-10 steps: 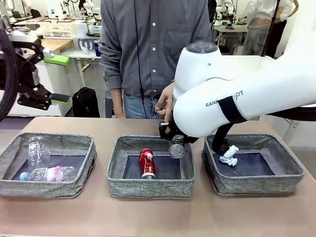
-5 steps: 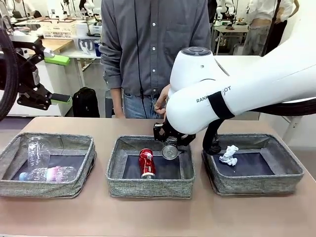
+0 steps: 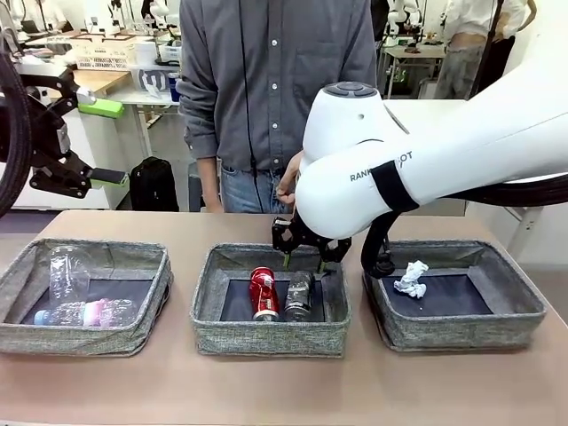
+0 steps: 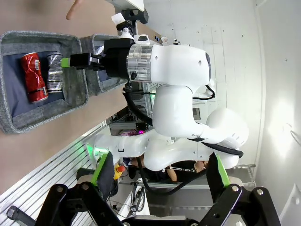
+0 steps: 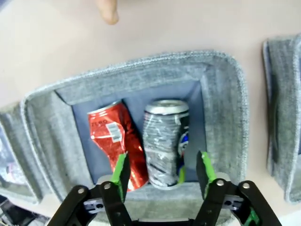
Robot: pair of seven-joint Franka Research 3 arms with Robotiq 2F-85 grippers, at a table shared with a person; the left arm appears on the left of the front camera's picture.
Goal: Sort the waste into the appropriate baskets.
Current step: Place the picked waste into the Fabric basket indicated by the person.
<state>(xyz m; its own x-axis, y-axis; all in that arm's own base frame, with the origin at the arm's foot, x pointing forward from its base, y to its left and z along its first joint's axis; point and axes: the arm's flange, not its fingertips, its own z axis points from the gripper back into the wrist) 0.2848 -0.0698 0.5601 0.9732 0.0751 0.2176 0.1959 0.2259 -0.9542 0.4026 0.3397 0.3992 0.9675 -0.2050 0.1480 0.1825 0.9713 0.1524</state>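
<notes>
My right gripper [image 3: 302, 261] hangs open just above the middle basket [image 3: 266, 342]. In that basket a crushed dark can [image 3: 298, 295] lies next to a crushed red soda can [image 3: 264, 293]. In the right wrist view the dark can [image 5: 164, 136] and the red can [image 5: 113, 139] lie side by side below my open right gripper [image 5: 162, 176]. The left basket [image 3: 80, 339] holds two clear bottles [image 3: 69, 271], one of them with a pinkish label [image 3: 89, 312]. A white paper wad [image 3: 411, 279] sits in the right basket [image 3: 461, 330]. My left gripper [image 3: 105, 142] is raised at the far left, open and empty.
A person stands behind the table, one hand [image 3: 288, 183] close behind my right arm's wrist. A fingertip [image 5: 108, 12] shows on the table beyond the middle basket. Bare tabletop runs in front of the three baskets.
My right gripper opened and let go of the dark can, which now lies in the middle basket beside the red can. The right arm shifted slightly left. The left arm stayed still.
</notes>
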